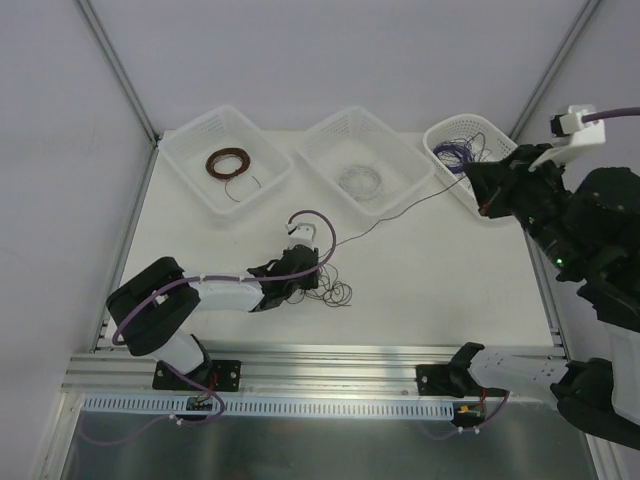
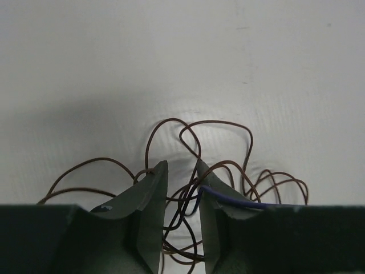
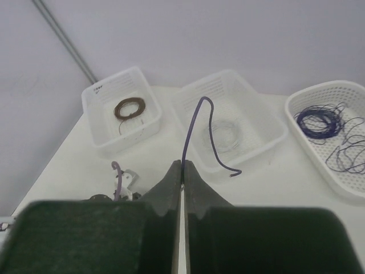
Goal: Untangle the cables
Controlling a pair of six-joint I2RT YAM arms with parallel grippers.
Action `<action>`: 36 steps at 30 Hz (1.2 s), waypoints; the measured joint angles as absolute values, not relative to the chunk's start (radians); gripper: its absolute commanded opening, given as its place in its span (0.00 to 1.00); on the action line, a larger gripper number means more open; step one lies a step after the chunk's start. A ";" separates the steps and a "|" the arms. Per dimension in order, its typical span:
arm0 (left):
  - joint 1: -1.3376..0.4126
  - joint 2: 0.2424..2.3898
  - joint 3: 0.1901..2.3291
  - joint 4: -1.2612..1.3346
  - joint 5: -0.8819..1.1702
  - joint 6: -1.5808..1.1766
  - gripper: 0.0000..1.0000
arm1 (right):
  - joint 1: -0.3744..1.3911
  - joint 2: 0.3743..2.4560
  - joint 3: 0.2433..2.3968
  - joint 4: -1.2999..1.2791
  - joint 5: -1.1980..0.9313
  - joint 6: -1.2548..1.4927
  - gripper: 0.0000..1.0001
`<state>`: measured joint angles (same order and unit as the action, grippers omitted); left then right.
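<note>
The cables (image 1: 335, 291) are a small loose clump of thin dark brown and purple wires on the white table in front of the left arm. My left gripper (image 1: 312, 283) is low over the clump. In the left wrist view its jaws stand slightly apart (image 2: 181, 166) with several brown wires (image 2: 188, 197) between them, and a purple wire (image 2: 234, 198) lies over the right finger. My right gripper (image 1: 475, 180) is raised near the right basket and is shut (image 3: 183, 163) on a purple cable (image 3: 191, 128). A thin strand (image 1: 400, 212) runs from it down to the clump.
Three white baskets stand along the back. The left basket (image 1: 190, 150) holds a brown ring coil (image 1: 228, 163), the middle basket (image 1: 325, 135) a whitish coil (image 1: 360, 181), and the right basket (image 1: 440, 130) purple coils (image 1: 456, 151). Metal frame posts stand at the back corners.
</note>
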<state>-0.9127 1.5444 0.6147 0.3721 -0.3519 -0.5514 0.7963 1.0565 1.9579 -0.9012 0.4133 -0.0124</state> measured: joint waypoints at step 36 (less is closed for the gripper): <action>-0.698 0.951 0.774 -0.226 -0.178 -0.546 0.99 | 0.499 0.978 0.775 -0.664 0.456 0.221 0.09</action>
<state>-0.6983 0.9508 0.7738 -0.2260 -0.1783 -0.5457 0.4992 0.9783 0.7746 -0.6636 0.4561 0.2207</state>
